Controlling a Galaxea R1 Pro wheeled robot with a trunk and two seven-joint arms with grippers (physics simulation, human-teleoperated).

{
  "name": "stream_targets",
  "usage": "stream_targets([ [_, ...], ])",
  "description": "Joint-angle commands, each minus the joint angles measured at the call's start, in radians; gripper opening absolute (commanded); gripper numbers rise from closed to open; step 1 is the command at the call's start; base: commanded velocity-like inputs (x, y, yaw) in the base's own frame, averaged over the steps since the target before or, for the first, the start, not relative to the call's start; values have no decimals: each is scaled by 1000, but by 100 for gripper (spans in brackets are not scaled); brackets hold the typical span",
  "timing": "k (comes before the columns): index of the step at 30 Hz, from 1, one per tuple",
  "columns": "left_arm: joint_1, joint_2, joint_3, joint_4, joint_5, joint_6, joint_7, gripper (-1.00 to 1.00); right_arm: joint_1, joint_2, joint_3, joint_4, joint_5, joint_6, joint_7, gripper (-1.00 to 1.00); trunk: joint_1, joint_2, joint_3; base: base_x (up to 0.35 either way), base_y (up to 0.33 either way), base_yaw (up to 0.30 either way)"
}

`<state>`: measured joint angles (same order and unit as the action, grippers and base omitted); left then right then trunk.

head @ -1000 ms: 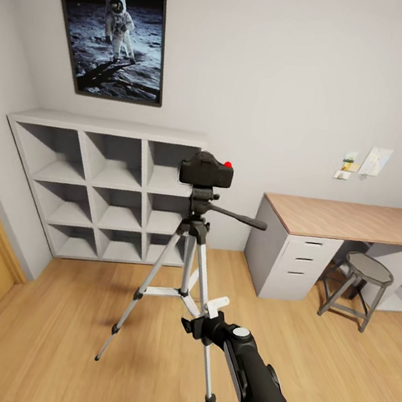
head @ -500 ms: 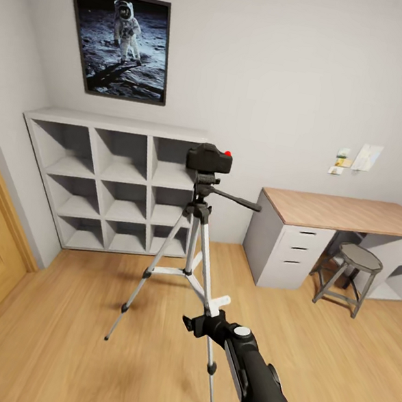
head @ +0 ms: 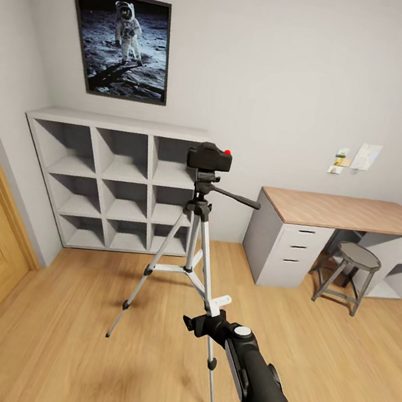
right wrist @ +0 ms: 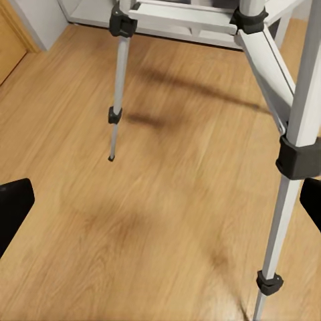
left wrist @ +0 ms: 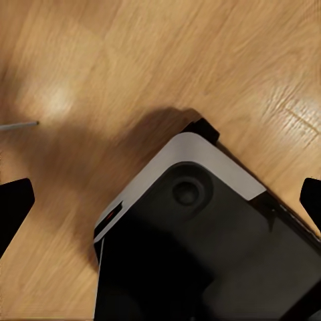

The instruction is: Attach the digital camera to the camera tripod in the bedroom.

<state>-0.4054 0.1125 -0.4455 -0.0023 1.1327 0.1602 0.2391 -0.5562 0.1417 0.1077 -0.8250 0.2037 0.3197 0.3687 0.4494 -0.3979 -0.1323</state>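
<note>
Right gripper [head: 200, 323] fingers spread, empty, held low beside a tripod leg. Left gripper [left wrist: 160, 200] jaws apart too, empty, over bare floor [left wrist: 167, 60] and the robot's base. Digital camera [head: 210, 158] sits on the camera tripod [head: 192, 252] head – up and ahead of the right gripper, the nearer arm. Looks attached.

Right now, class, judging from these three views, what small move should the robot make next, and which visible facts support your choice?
Probably none beyond holding off and checking the mount. The digital camera already sits on the head of the camera tripod, which stands upright on the wood floor. The right gripper is low beside a tripod leg, open and empty, so lifting it clear of that leg seems safest.
</note>
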Motion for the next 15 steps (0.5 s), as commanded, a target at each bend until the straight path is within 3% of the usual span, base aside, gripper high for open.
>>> stream_targets([
  [1,2,-1,-9,0,7,4,3,100,-1,0,-1,-2,10,4,6,100,1,-2,-2,-5,0,0],
  [7,17,-3,-9,-1,7,3,2,100,-1,-26,-2,11,7,5,5,100,1,-2,-2,-2,0,0],
  [10,27,-3,-9,0,7,2,2,100,-1,-58,-3,35,3,6,5,100,1,-2,-2,0,0,0],
  [11,34,-3,-9,-1,6,2,2,100,-1,-84,-3,68,1,8,5,100,1,-2,-2,0,0,0],
  [15,47,-5,-9,-1,6,1,1,100,-1,-132,-8,166,-1,10,4,100,1,-2,-2,0,0,0],
])
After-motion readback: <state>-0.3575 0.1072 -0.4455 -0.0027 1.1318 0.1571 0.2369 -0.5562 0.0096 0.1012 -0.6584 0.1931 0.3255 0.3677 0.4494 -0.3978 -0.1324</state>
